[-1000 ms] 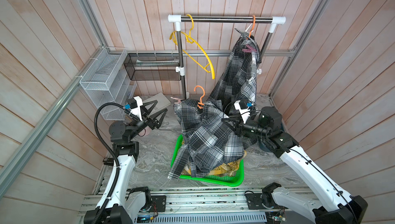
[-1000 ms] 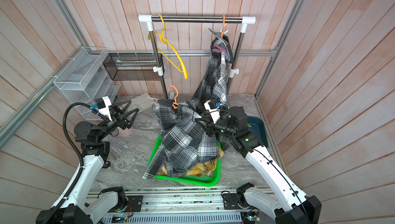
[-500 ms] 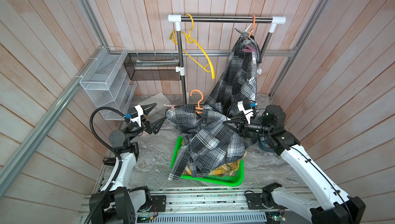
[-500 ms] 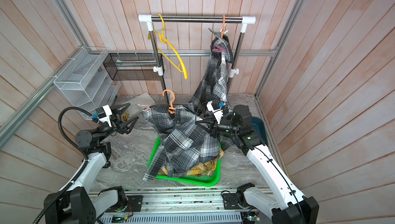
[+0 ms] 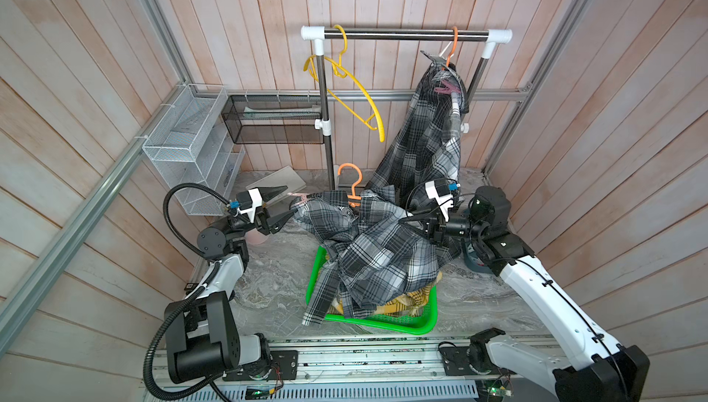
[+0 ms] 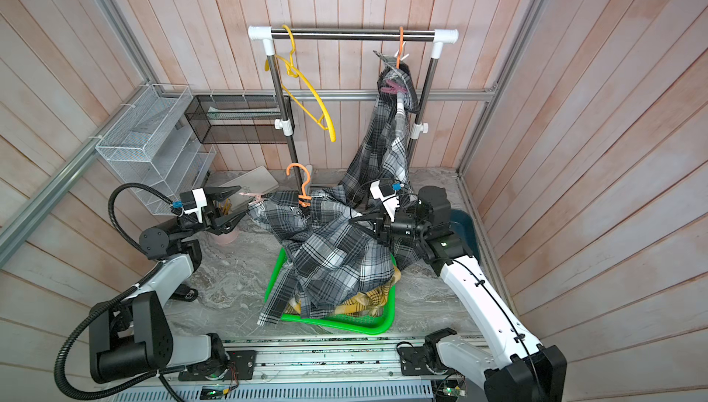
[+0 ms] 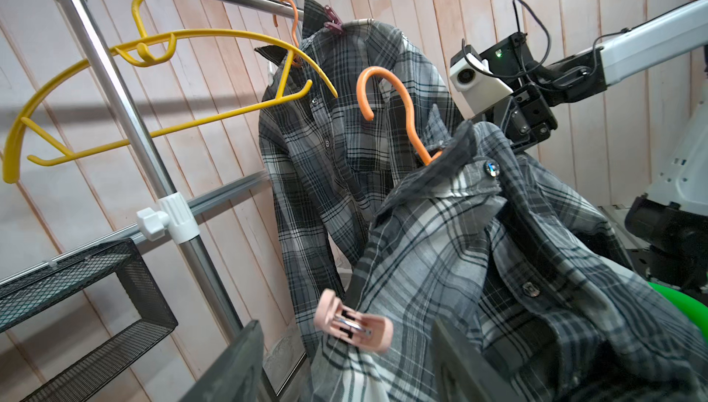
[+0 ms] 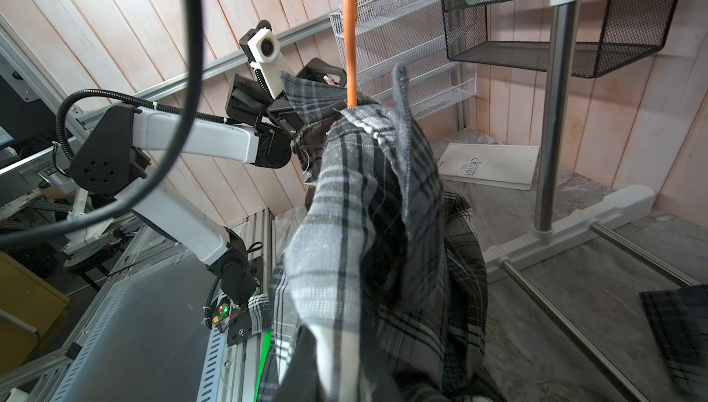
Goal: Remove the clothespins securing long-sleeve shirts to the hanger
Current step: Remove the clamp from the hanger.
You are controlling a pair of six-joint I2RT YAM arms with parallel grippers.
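Clothespin point(image 7: 352, 328) clips the grey shirt point(image 5: 383, 258) near the orange hanger point(image 5: 354, 185), inside the wide left claw point(image 5: 291, 200). Right claw point(image 5: 404, 219) grips that shirt

Garment rack point(image 5: 406, 34) at the back: steel crossbar, white corner joints, white foot point(image 8: 574, 224) on the floor. White wire shelf unit point(image 5: 184, 139) is fixed to the side wall, with a black mesh basket point(image 5: 276, 128) beside it on the back wall. White book point(image 8: 494, 166) lies flat near the rack's foot. Pink cup point(image 6: 226, 236) stands below the wire shelves. Green plastic basket point(image 5: 402, 323) sits front-centre on the marble-pattern floor point(image 5: 276, 281). Dark blue bin point(image 6: 465, 227) is on the far side, partly hidden. Walls are wood planks point(image 5: 249, 17) with an aluminium rail point(image 5: 421, 94).
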